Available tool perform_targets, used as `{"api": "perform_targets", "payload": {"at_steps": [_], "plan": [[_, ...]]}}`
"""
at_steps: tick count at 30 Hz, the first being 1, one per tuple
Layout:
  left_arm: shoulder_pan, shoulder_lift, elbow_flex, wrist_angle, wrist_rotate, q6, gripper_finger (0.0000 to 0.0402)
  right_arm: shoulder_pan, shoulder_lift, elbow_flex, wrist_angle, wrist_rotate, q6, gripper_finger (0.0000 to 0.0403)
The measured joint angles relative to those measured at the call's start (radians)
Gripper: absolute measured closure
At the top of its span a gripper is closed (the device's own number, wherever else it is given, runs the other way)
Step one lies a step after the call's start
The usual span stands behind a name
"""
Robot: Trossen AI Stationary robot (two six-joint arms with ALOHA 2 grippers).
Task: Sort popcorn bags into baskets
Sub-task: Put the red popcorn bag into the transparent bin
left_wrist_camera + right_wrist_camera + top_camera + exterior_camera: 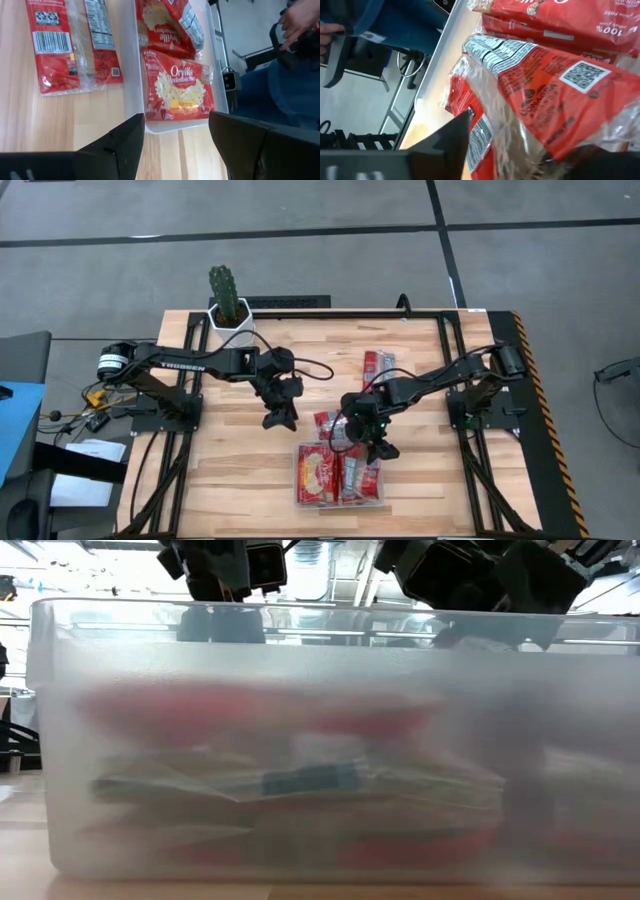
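Popcorn bags at the clear basket

Wooden tabletop (230, 470) carries a clear basket (299, 502) at its near edge, with popcorn bags (318, 474) lying flat inside, long axes running away from that edge. The left wrist view shows their print: an Orville Redenbacher bag (179, 92) face up. The low view gives just red blurs through the basket wall. The right gripper (372, 442) hangs over the basket's far rim, open above a crinkled bag (545, 95). The left gripper (280, 416) waits nearby, fingers apart
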Motion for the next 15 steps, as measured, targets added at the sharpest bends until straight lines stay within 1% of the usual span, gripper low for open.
{"api": "perform_targets", "payload": {"at_steps": [2, 5, 10, 15], "plan": [[0.0, 0.0, 0.0, -0.01, -0.008, 0.014, 0.0192, 0.0, 0.0, 0.017, -0.02, 0.003, 0.015, 0.0171], [0.0, 0.0, 0.0, -0.017, -0.037, 0.035, 0.0192, 0.0, 0.0, 0.075, -0.079, 0.029, 0.01, 0.0162], [0.002, 0.0, 0.0, -0.019, -0.106, 0.069, 0.0192, 0.01, 0.0, 0.168, -0.179, 0.088, -0.044, 0.0171], [0.003, 0.0, 0.0, -0.02, -0.186, 0.095, 0.0192, 0.021, 0.0, 0.204, -0.234, 0.135, -0.058, 0.0182]]}}
